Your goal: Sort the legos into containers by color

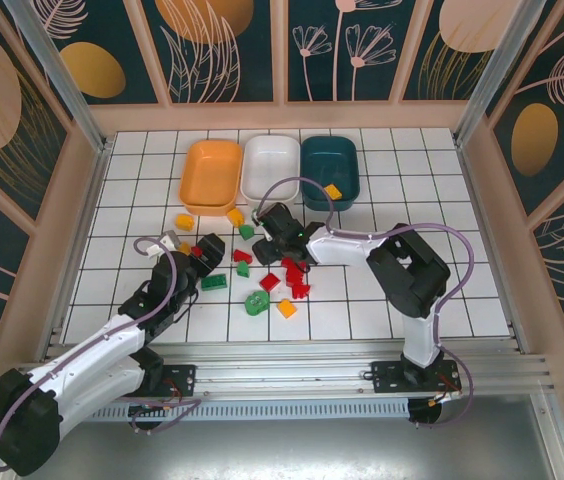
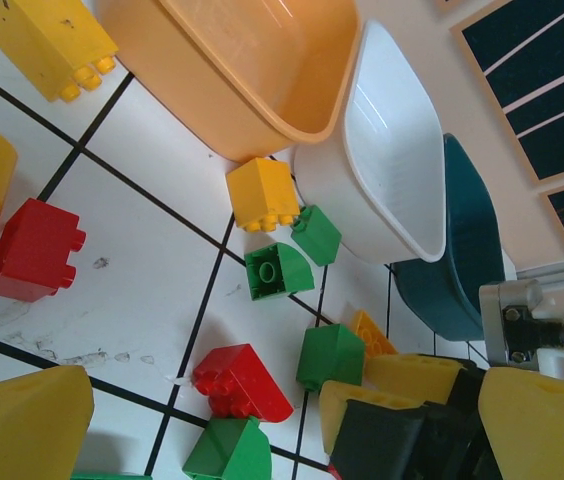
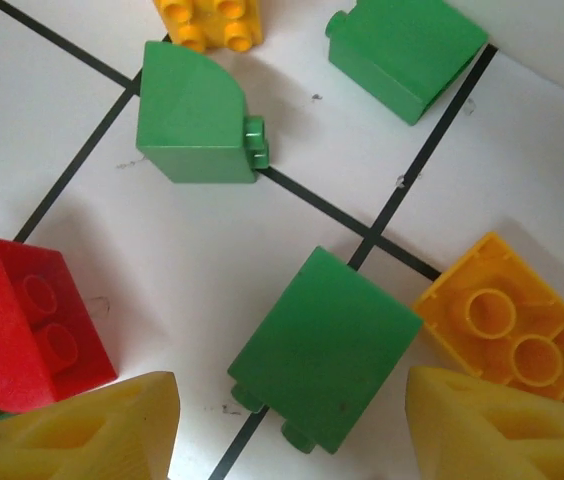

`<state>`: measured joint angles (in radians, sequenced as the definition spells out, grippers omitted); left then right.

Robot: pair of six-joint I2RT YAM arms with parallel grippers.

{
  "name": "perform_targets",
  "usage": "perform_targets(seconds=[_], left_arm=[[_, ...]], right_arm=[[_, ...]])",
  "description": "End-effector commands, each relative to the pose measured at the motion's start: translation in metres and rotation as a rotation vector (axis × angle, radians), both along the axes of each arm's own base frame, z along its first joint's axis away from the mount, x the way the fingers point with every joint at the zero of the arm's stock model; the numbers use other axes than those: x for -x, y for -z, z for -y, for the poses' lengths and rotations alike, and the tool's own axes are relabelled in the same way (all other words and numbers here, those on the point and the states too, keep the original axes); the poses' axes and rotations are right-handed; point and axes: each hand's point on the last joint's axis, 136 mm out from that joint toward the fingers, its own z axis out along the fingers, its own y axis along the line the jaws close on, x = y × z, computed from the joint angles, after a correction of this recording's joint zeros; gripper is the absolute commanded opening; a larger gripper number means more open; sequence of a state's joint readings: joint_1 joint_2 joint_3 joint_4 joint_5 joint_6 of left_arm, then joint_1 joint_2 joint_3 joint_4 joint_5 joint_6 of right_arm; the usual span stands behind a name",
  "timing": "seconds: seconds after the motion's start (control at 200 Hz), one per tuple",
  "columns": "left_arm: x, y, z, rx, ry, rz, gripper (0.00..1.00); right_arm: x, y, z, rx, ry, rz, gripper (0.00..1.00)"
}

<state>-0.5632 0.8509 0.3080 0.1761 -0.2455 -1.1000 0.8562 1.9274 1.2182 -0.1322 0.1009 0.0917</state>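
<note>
Squarely inside wide-spread right gripper (image 3: 292, 395): green brick (image 3: 324, 345) across tile line (image 3: 392, 198); left gripper (image 2: 287, 400) spread too.

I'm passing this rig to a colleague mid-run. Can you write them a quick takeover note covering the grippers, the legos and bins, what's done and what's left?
Left gripper: open, empty, above loose bricks.
Right gripper: open, one finger on either side of a green plastic brick on the white tiled table, not yet closed on it.
Containers: orange plastic bin, white plastic bin and dark teal plastic bin stand in a row at the far side.
Done: one yellow brick lies in the teal bin. The other two look empty.
Left: the red, green and yellow bricks scattered in front of the bins.
</note>
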Motion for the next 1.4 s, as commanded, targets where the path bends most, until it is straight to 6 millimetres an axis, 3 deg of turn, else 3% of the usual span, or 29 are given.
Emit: perform_targets(seconds=[0.0,0.145,0.3,0.535,0.756,0.956,1.166,1.396], left_arm=[[-0.003,-0.007,-0.003,-0.030,-0.011,0.019,0.98],[-0.004,-0.008,-0.004,-0.035,-0.013,0.022,0.98],[-0.003,-0.007,-0.005,-0.042,-0.015,0.020,0.98],[-0.004,-0.008,-0.008,-0.051,-0.025,0.027,0.99],[-0.008,-0.017,-0.010,-0.062,-0.039,0.032,0.99],[-0.014,-0.026,0.005,-0.069,0.031,-0.001,0.98],[-0.026,-0.025,0.027,-0.065,0.099,-0.040,0.98],[-0.044,-0.024,0.040,-0.053,0.113,-0.042,0.99]], right_arm=[[-0.008,0.005,-0.005,0.001,0.013,-0.003,0.63],[-0.009,0.017,-0.010,0.019,-0.003,-0.022,0.63],[-0.013,0.014,-0.014,0.009,0.020,-0.011,0.61],[-0.018,0.005,-0.016,-0.021,0.051,0.018,0.38],[-0.020,-0.034,-0.021,-0.091,0.058,0.063,0.32],[-0.028,-0.077,-0.012,-0.126,0.077,0.096,0.31],[-0.073,-0.101,0.002,-0.179,0.108,0.095,0.32],[-0.138,-0.097,-0.003,-0.198,0.135,0.084,0.32]])
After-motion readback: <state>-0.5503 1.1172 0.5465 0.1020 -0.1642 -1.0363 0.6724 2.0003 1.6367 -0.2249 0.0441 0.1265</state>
